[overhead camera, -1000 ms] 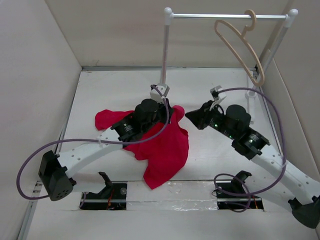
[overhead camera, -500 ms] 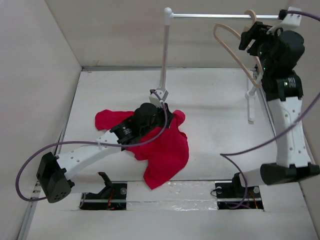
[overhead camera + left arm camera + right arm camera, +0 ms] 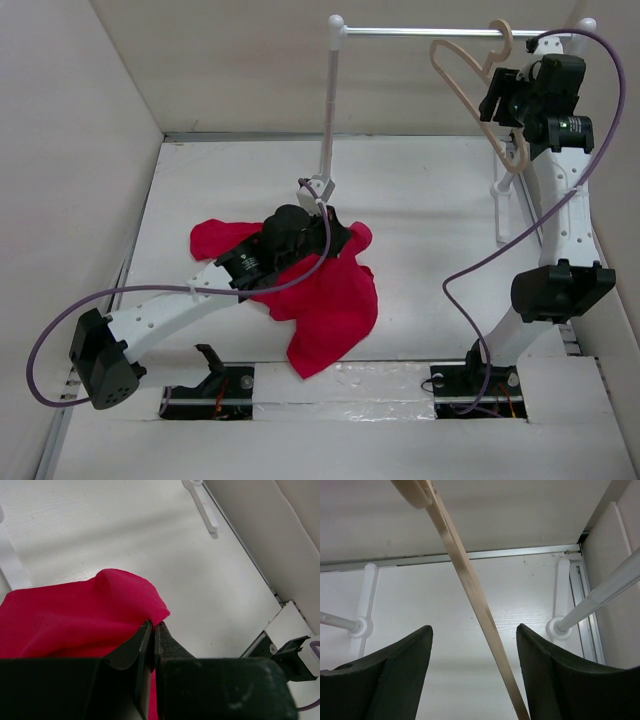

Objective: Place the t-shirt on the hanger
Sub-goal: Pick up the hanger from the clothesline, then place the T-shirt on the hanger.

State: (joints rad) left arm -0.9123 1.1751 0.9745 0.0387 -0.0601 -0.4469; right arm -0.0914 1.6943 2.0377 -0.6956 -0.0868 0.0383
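A: Status on the hanger grab?

B: right gripper (image 3: 473, 630) is up at the right end of the garment rack (image 3: 420, 32). It's wide open and holding nothing. Jaws straddle one arm of the hanger (image 3: 463, 575), one each side, no contact that I can see. The hook sits over the rack rail, near the right post.

A: Shirt?

B: t-shirt (image 3: 330, 300) is crumpled on the table (image 3: 430, 200), just in front of the rack's left post. left gripper (image 3: 154, 626) is fully closed, pinching a fold at its edge.

A: How to close well?

B: My read: clamp square on the flat strip, away from the curled end. It's slim and smooth, so it could pivot in the grip. Lift the hook clear of the rail before pulling off the rack. Left arm shouldn't drag the cloth meanwhile.
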